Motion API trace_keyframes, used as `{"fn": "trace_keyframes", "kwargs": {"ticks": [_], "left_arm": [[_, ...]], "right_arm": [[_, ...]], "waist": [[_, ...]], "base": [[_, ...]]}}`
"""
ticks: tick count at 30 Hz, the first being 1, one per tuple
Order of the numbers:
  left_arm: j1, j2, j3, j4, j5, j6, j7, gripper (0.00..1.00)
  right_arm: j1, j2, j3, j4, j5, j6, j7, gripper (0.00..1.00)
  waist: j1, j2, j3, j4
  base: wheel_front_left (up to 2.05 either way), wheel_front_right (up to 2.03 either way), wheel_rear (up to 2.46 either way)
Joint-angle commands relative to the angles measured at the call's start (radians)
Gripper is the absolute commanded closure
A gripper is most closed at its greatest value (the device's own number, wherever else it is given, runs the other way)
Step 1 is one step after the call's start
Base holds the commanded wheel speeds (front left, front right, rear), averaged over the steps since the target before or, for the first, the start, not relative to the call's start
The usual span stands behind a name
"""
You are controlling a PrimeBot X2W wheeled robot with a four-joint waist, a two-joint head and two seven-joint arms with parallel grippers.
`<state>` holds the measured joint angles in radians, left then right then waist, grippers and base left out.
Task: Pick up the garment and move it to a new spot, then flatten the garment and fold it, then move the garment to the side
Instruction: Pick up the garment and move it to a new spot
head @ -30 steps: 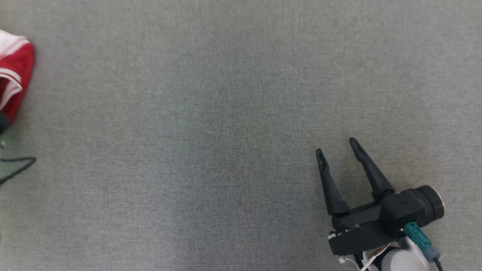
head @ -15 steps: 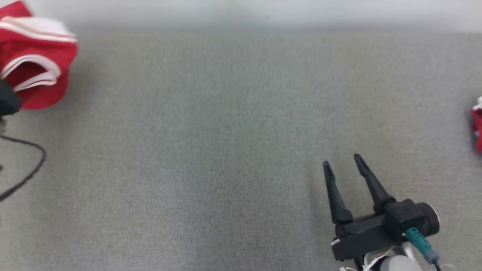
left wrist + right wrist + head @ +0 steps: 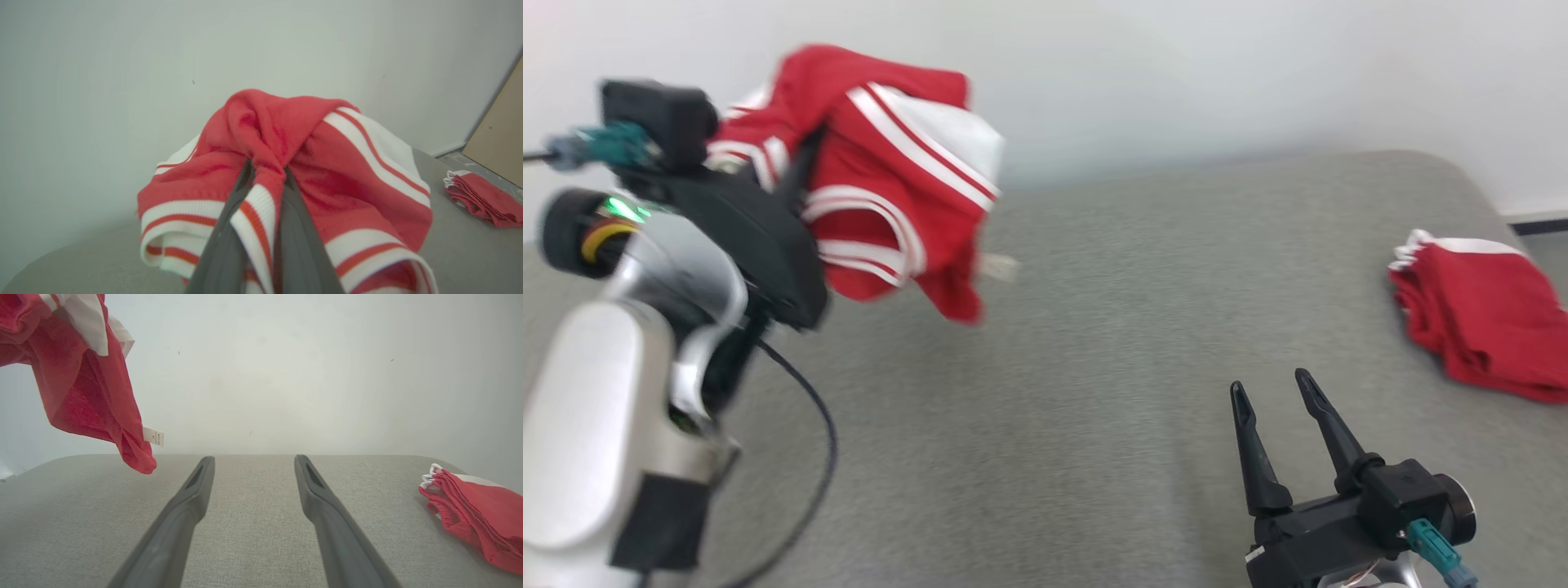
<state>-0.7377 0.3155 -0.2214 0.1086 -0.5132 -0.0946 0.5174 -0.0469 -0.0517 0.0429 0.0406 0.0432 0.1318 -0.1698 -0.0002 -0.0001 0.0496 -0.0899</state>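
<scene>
The red, white-striped garment (image 3: 890, 188) hung bunched above the left end of the bench (image 3: 1054, 408), clear of it, with a striped fold pinched in the nearly closed left jaws. The right jaws stayed wide apart and empty, low at the near right. Since half a second earlier the head camera had tilted up, bringing in the left arm (image 3: 621, 384) and a folded red pile (image 3: 1478, 318) at far right.

Black right gripper (image 3: 1270, 380), teal connector (image 3: 1429, 543)
</scene>
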Motion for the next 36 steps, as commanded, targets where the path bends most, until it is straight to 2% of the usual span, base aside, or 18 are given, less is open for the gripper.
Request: {"fn": "trace_keyframes", "kwargs": {"ticks": [1,6,10,15,21,22,23,26,30,36], "left_arm": [[0.043,-0.021,-0.018,-0.043,-0.001,0.012,0.002,1.0],[0.102,-0.07,-0.059,-0.083,0.005,0.034,-0.017,1.0],[0.159,-0.123,-0.091,-0.04,0.006,0.053,-0.057,1.0],[0.216,-0.174,-0.14,0.108,0.017,0.052,-0.116,1.0],[0.231,-0.182,-0.175,0.319,0.089,0.083,-0.224,1.0],[0.23,-0.19,-0.181,0.347,0.098,0.086,-0.241,0.15],[0.229,-0.196,-0.184,0.371,0.101,0.091,-0.258,0.0],[0.236,-0.213,-0.188,0.416,0.093,0.089,-0.313,0.0],[0.261,-0.227,-0.181,0.417,0.094,0.093,-0.443,0.0],[0.33,-0.241,-0.178,0.358,0.06,0.051,-0.623,0.0]], "right_arm": [[0.009,0.003,0.006,-0.004,0.005,-0.003,-0.001,0.0],[0.015,0.003,0.011,-0.009,0.006,-0.002,0.004,0.0],[0.008,0.003,0.027,-0.007,0.013,-0.002,0.002,0.0],[-0.013,0.003,0.056,0.0,0.021,-0.002,-0.004,0.0],[-0.015,0.003,0.055,0.009,0.019,-0.002,-0.008,0.0],[-0.012,0.003,0.053,0.011,0.018,-0.002,-0.008,0.0],[-0.008,0.003,0.051,0.013,0.017,-0.002,-0.008,0.0],[0.001,0.003,0.048,0.016,0.014,-0.002,-0.005,0.0],[0.009,0.003,0.037,0.012,0.008,-0.002,-0.002,0.0],[0.035,0.003,-0.013,-0.001,-0.005,-0.002,0.008,0.0]], "waist": [[0.0002,0.0001,-0.019,-0.142],[0.0002,0.0001,0.0,-0.209],[0.0002,0.0001,0.021,-0.266],[0.0002,0.0001,0.041,-0.322],[0.0002,0.0001,0.048,-0.337],[0.0002,0.0001,0.047,-0.332],[0.0002,0.0001,0.045,-0.326],[0.0002,0.0001,0.037,-0.298],[0.0002,0.0001,0.021,-0.249],[0.0002,0.0001,0.005,-0.156]], "base": [[0.0,0.0,0.0],[0.0,0.0,0.0],[0.0,0.0,0.0],[0.0,0.0,0.0],[0.0,0.0,0.0],[0.0,0.0,0.0],[0.0,0.0,0.0],[0.0,0.0,0.0],[0.0,0.0,0.0],[0.0,0.0,0.0]]}}
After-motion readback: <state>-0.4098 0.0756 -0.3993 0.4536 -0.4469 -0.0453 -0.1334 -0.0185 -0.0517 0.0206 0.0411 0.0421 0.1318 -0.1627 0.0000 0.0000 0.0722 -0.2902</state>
